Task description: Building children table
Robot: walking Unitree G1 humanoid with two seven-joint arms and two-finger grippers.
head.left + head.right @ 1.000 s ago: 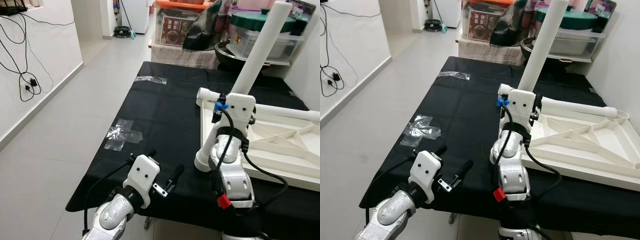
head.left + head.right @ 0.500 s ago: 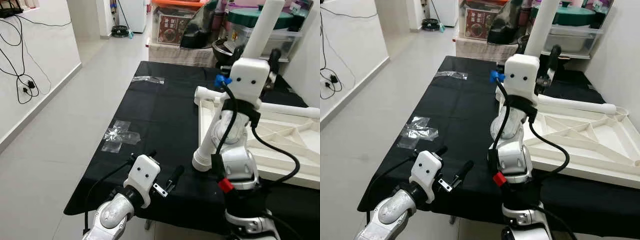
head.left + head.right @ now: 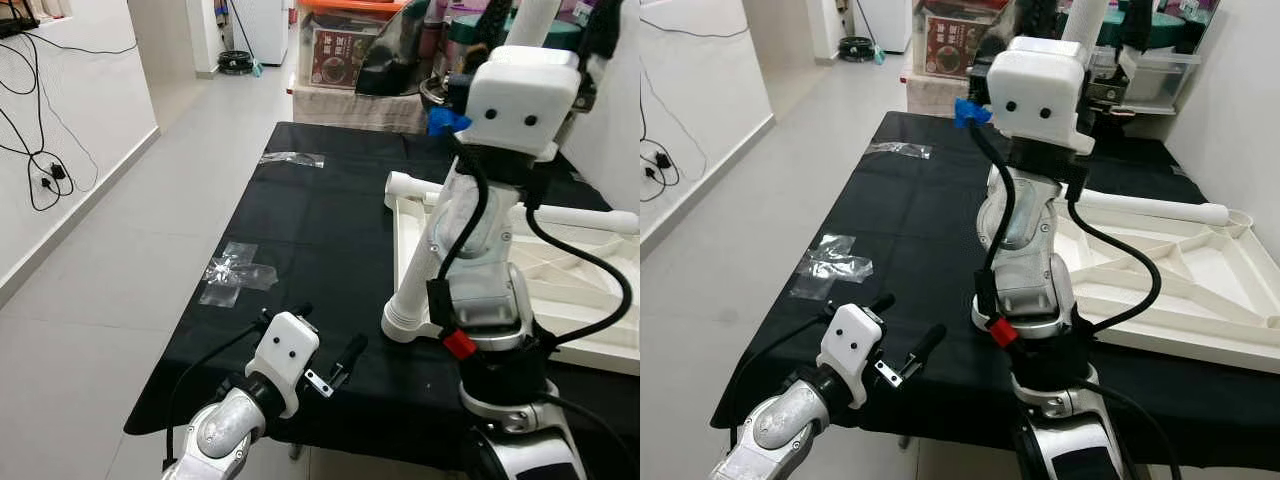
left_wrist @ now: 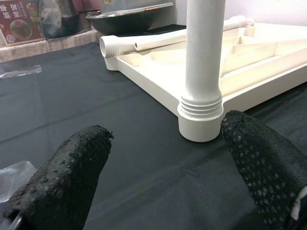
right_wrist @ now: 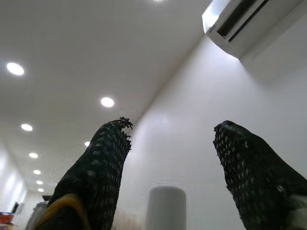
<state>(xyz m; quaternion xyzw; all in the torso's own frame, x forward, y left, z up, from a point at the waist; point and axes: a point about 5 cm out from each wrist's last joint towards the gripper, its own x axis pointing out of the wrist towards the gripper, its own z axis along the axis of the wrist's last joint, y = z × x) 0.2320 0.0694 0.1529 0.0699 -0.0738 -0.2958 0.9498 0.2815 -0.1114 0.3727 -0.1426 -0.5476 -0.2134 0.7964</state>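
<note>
The white children's table top [image 3: 590, 290] lies upside down on the black cloth. One white leg [image 3: 418, 280] stands upright in its near left corner. A second leg [image 3: 1150, 208] lies along the top's far rim. My right arm [image 3: 1025, 220] reaches high, and my right gripper [image 5: 172, 127] is open, with the upright leg's top end [image 5: 165, 208] between its spread fingers. Near the table's front left edge, my left gripper [image 3: 330, 328] is open and holds nothing. It faces the leg's threaded base [image 4: 200, 115] from a short way off.
The black-covered table [image 3: 330, 220] carries crumpled tape [image 3: 240, 272] at its left edge and a clear plastic scrap [image 3: 295, 158] farther back. Storage boxes and pots [image 3: 345, 50] stand behind it. Tiled floor and a wall with hanging cables [image 3: 45, 165] lie to the left.
My right arm has risen along the upright leg from partway up to its top end. The left gripper has stayed where it was.
</note>
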